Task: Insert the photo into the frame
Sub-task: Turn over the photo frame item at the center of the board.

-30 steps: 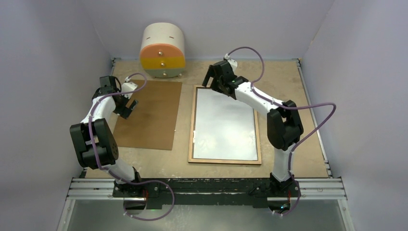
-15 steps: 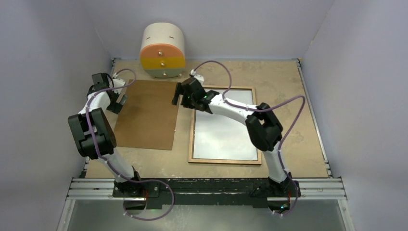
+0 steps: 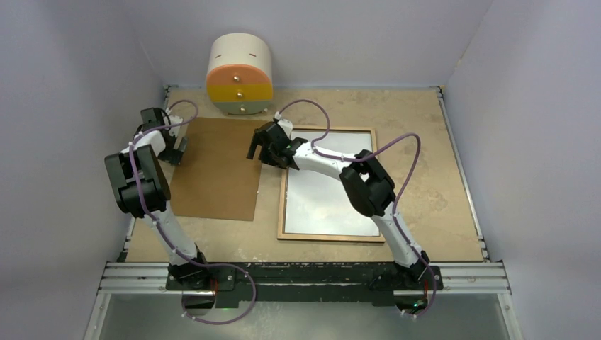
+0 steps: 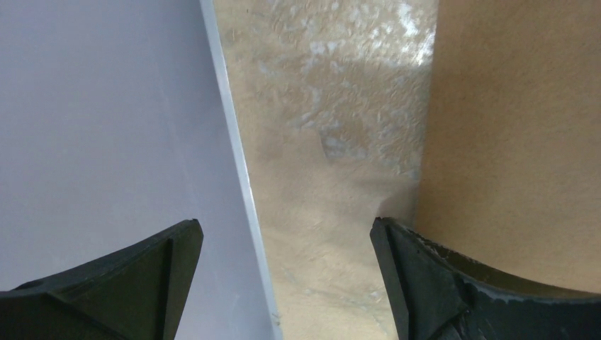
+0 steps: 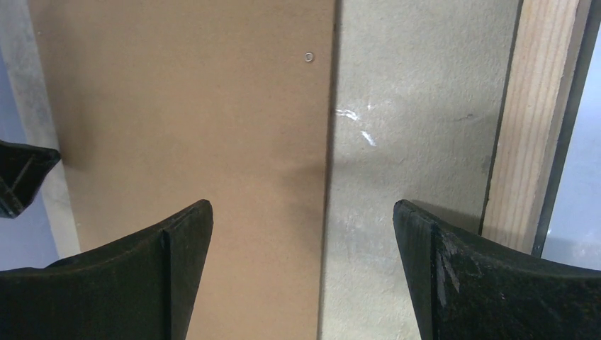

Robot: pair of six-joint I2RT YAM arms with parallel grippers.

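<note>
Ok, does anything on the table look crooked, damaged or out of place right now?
Nothing stands out. The brown board lies flat beside the frame, a strip of table between them, edges roughly parallel. The frame lies flat, white side up. The left hand and right hand are open and empty.

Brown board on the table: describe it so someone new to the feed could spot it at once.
Find the round drawer chest with orange, yellow and green bands at the back of the table. Directly in front of it lies the board, flat, left of the wood-rimmed frame. It alone is plain matte brown, with no rim and no shiny centre.
</note>
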